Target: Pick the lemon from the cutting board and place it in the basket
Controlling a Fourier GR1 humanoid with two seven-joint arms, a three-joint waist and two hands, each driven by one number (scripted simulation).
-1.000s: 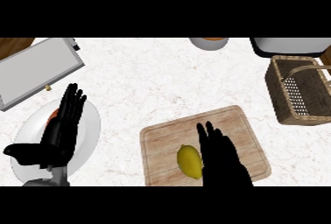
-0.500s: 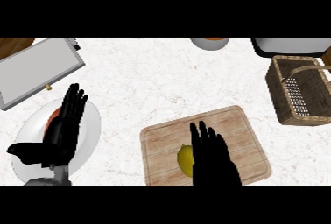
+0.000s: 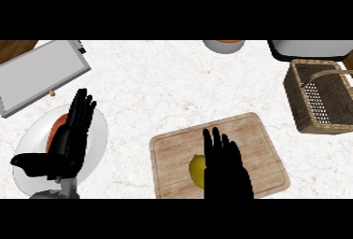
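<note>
The cutting board (image 3: 219,158) lies on the pale marbled bench (image 3: 172,84), a little askew, its near edge close to the lower limit of the view. Up and to the right of the cutting board, well apart from it, the wicker basket (image 3: 318,99) stands against the right edge, handle arched over its open top. Between cutting board and basket the bench surface lies bare. Beyond the cutting board a broad stretch of bench runs to a bowl (image 3: 224,45) at the far edge and a dark-rimmed vessel (image 3: 310,49) just behind the basket.

The lemon (image 3: 196,169) sits on the cutting board's near half, its right side hidden under the right hand (image 3: 225,170). That hand lies flat over the cutting board, fingers straight and together, pointing away from the robot, not curled round the fruit.

Left of the cutting board, a white plate (image 3: 96,140) holds something reddish. The left hand (image 3: 69,140) rests over it, fingers straight, thumb out to the side. Beyond the plate lies a grey tray (image 3: 38,74).
</note>
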